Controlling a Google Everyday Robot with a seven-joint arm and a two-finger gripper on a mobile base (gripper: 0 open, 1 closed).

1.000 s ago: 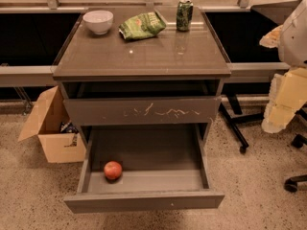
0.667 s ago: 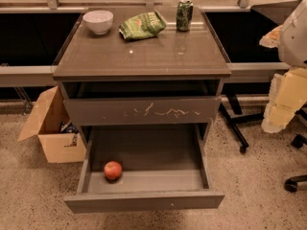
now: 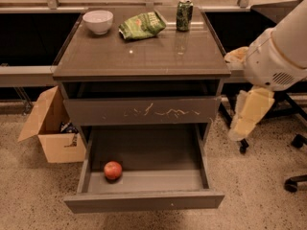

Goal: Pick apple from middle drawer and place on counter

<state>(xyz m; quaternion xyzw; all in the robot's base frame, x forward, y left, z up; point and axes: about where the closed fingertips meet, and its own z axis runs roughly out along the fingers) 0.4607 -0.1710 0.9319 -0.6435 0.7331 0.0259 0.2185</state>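
The apple point(image 3: 112, 170), small and red, lies in the front left of the middle drawer point(image 3: 144, 201), which is pulled wide open below the scratched drawer front point(image 3: 144, 111). The counter point(image 3: 144, 56) is the glossy grey-brown cabinet top. My arm's white housing point(image 3: 278, 56) is at the right of the cabinet, with the gripper point(image 3: 249, 113) as a cream-coloured part hanging below it. The gripper is beside the cabinet's right side, level with the scratched drawer, well away from the apple, and holds nothing that I can see.
On the counter stand a white bowl point(image 3: 98, 21), a green chip bag point(image 3: 142, 25) and a green can point(image 3: 184, 14). An open cardboard box point(image 3: 53, 128) sits on the floor at left. Office chair bases point(image 3: 292, 176) are at right.
My arm and gripper have moved left, closer to the cabinet's right side, and slightly lower. The apple and the drawer have not moved.
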